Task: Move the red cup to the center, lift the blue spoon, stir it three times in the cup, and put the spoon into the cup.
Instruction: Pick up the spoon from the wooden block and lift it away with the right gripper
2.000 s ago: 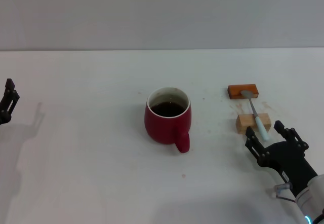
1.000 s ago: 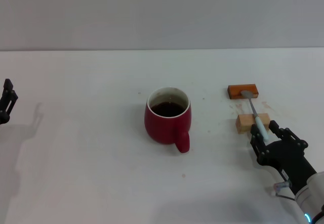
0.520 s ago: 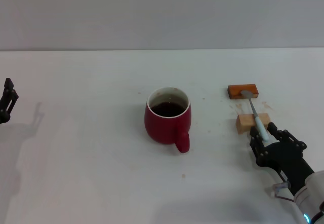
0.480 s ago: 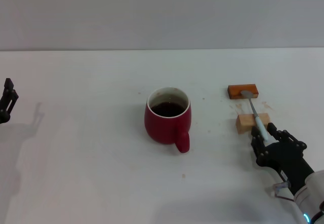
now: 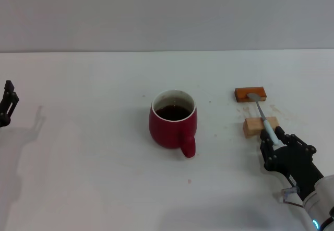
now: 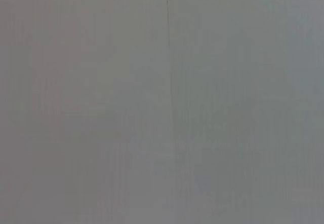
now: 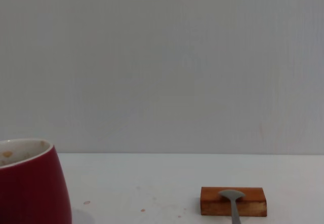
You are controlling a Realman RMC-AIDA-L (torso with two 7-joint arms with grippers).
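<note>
the red cup (image 5: 173,122) stands upright near the middle of the white table (image 5: 94,178), its handle turned toward the robot and a dark liquid inside, so by the look of it the move to the center is done and the spoon step is in hand. the blue spoon (image 5: 263,120) lies bridged across two small blocks well to the right of the cup: its grey bowl rests on the orange-brown block (image 5: 250,93) farther from the robot, and its pale handle crosses the lighter wooden block (image 5: 259,127) nearer the robot. that propping seems meant to keep the handle clear of the table, leaving room for fingers to slip in on either side of it. the right gripper (image 5: 275,143) sits low at the near end of the handle, with its black fingers (image 5: 266,151) set close on both sides of the tip; they look drawn in around it, though a firm clamp cannot be made out and the spoon is not yet lifted off the blocks. the right wrist view looks along the spoon toward the orange-brown block (image 7: 233,201), with the cup (image 7: 30,183) off to one side. the left gripper (image 5: 7,103) hangs parked at the far left edge, its fingers wide open and holding nothing. no brand, label or writing can be read on anything.
</note>
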